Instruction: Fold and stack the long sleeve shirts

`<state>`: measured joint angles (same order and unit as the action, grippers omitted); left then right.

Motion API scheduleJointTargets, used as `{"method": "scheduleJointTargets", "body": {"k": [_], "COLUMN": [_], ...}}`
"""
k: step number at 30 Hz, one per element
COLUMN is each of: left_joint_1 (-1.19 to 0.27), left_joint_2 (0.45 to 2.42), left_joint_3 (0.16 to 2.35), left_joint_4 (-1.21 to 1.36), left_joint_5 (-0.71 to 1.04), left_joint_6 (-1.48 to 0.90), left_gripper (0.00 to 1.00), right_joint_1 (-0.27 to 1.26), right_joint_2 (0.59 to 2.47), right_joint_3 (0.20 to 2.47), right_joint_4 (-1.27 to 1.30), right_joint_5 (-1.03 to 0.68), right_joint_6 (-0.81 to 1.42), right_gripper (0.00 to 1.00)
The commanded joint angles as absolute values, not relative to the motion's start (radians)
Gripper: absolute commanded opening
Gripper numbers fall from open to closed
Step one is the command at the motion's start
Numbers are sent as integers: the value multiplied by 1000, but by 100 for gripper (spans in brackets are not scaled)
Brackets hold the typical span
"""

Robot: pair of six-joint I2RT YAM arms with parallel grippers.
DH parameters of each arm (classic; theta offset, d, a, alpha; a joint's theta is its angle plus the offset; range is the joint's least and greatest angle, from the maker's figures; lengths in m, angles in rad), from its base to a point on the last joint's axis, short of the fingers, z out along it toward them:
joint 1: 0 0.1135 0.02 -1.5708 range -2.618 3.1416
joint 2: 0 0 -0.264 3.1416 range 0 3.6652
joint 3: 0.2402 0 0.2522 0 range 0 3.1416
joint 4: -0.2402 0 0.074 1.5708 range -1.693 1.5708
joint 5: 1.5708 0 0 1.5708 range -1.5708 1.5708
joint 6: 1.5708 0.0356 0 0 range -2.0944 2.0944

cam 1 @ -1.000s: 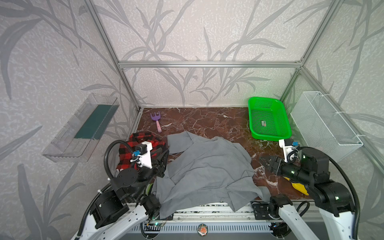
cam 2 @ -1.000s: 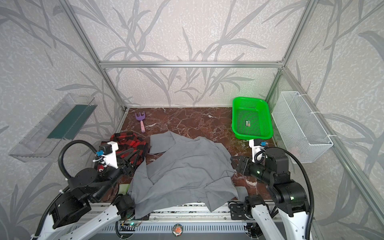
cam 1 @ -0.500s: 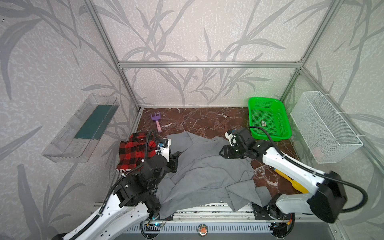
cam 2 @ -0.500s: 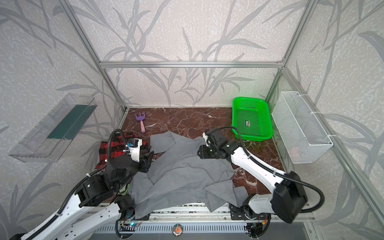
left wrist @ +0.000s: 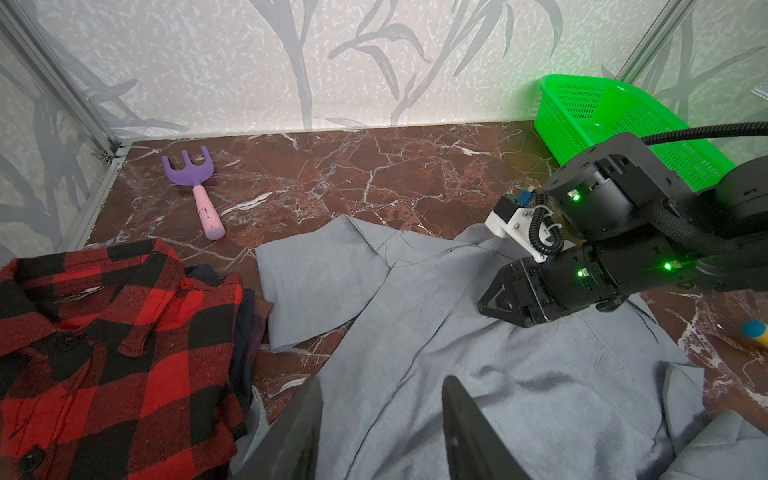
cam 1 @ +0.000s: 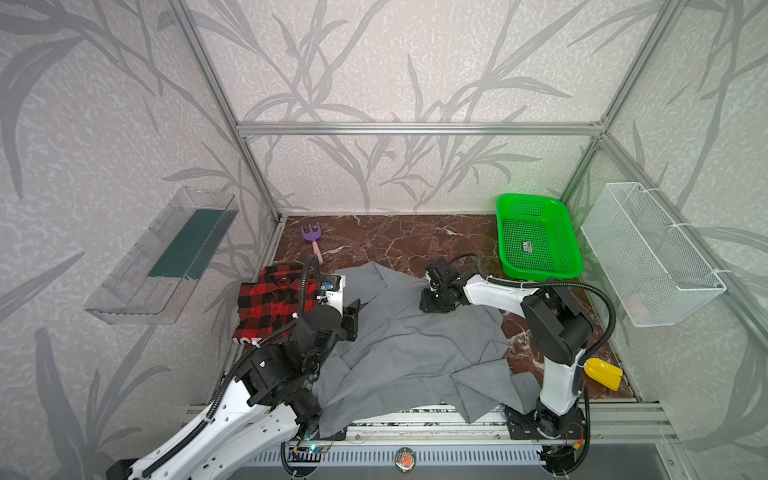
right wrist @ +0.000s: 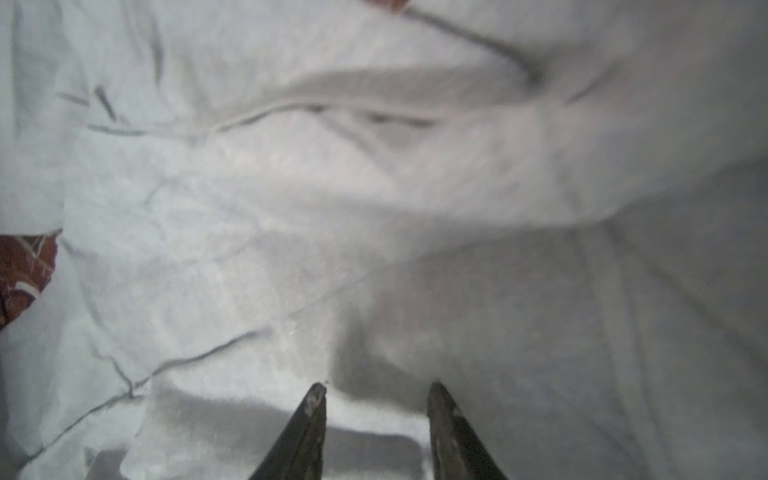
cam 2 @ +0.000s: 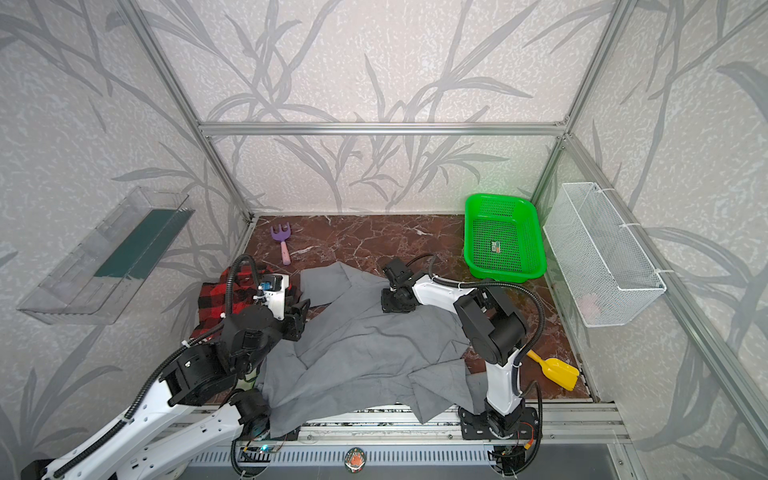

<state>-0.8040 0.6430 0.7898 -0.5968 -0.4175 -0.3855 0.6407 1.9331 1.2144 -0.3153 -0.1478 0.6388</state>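
- The plaid shirt (cam 1: 270,307) lies in a compact, seemingly folded block by the left wall on the marble table (cam 1: 415,241); I judge it the base of the stack, so it is best left alone
- The left gripper (left wrist: 382,386) hovers with jaws apart and nothing between them, over the left side of the grey shirt (cam 1: 415,353), near the plaid; it should come down on a seam or sleeve edge and pinch one layer only
- The grey shirt sprawls crumpled across the middle of the table, its near hem hanging over the front edge; it needs spreading flat before any fold
- The right gripper (right wrist: 376,388) points down close over the shirt's far part, jaws parted and empty; both grippers should take matching points and lift together, or the thin cloth is likely to bunch
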Motion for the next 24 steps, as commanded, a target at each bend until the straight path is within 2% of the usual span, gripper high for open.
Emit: {"method": "scheduleJointTargets", "body": {"k": [1,8,15,17,20,24], "left_joint_1": [-801,-792,-770,-761,-750,-737], "left_joint_2": [679,769,828,829,813,772], "left_joint_3": [804,799,792,791,777,757], "left_joint_4": [-555,-475,-413,-402,-386,-366], "left_joint_5": [-433,-413,-387,-382,-376,-365], "left_joint_6": [-359,-322,-305,-305,-299,-291], "left_gripper": [48,50,50,50,50,50], "right_joint_1": [550,341,290,297,388,552], "right_joint_2": [1946,1842,1756,1698,1628,1700], "right_joint_3": [1173,1035,1008,985,1002,1183], "right_joint_4": [-285,-217,-288,-283,-292,-426], "right_joint_5": [-81,-88,-5,-2,23,67], "right_joint_6": [705,745,694,671,576,435], "right_gripper": [43,43,43,43,48,56]}}
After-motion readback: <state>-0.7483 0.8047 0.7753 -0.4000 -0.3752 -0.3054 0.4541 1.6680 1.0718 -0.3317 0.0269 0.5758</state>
